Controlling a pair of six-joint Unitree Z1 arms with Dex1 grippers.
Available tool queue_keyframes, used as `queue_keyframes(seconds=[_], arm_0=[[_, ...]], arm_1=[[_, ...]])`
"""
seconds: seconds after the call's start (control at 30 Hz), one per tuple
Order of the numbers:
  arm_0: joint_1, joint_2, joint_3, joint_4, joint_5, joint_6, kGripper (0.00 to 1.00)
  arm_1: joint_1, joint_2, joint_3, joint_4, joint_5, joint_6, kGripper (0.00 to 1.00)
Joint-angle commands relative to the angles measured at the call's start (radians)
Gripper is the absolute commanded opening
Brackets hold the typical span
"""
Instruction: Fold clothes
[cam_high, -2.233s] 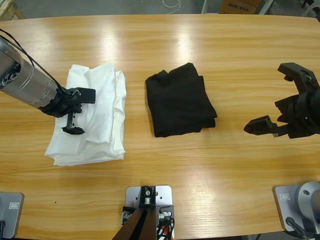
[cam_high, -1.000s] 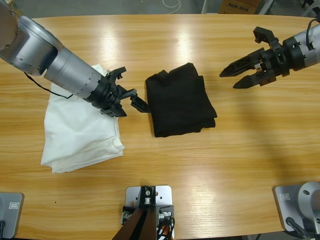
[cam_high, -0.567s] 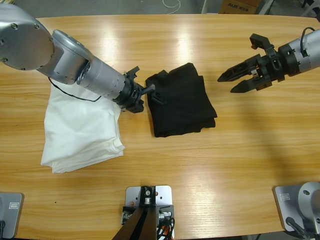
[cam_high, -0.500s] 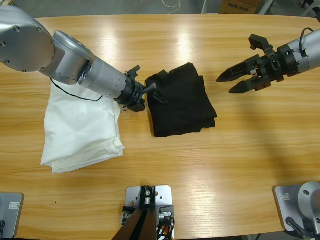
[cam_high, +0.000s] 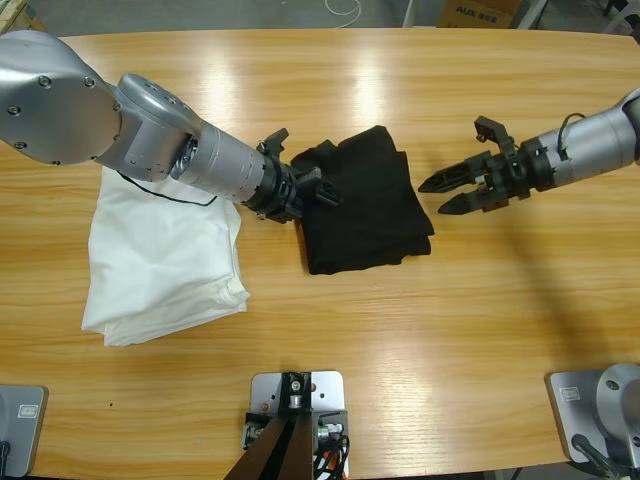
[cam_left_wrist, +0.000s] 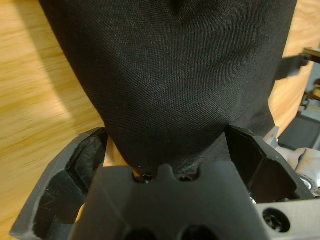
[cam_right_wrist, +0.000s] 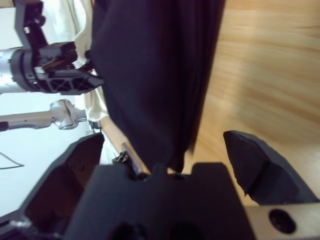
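The clothes, a black shirt (cam_high: 370, 215), lie folded in a rough square at the middle of the table. My left gripper (cam_high: 308, 182) reaches in from the upper left and is open at the shirt's left edge. In the left wrist view the black fabric (cam_left_wrist: 175, 75) fills the gap between the spread jaws down to the gripper body. My right gripper (cam_high: 436, 199) comes in from the right, open, its tips just off the shirt's right edge. In the right wrist view the shirt (cam_right_wrist: 155, 75) lies straight ahead between the spread jaws.
A folded white cloth (cam_high: 160, 260) lies left of the shirt, partly under the left arm. The wooden table (cam_high: 400, 330) extends bare toward the front and right. The right wrist view shows the left arm's gripper (cam_right_wrist: 50, 75) beyond the shirt.
The left gripper has pushed right, from beside the shirt onto its left edge. The right gripper has moved down and left, closer to the shirt's right edge. The shirt has not moved.
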Motion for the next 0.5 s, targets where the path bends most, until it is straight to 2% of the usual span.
queue_keyframes(seconds=[0.03,0.5], arm_0=[[-0.011,0.045,0.029,-0.012,0.012,-0.011,0.925],[-0.009,0.038,0.019,-0.014,0.008,-0.031,0.918]], arm_1=[[-0.010,0.122,0.114,-0.233,0.032,0.069,0.915],[0.092,0.236,0.125,-0.347,0.080,0.111,0.908]])
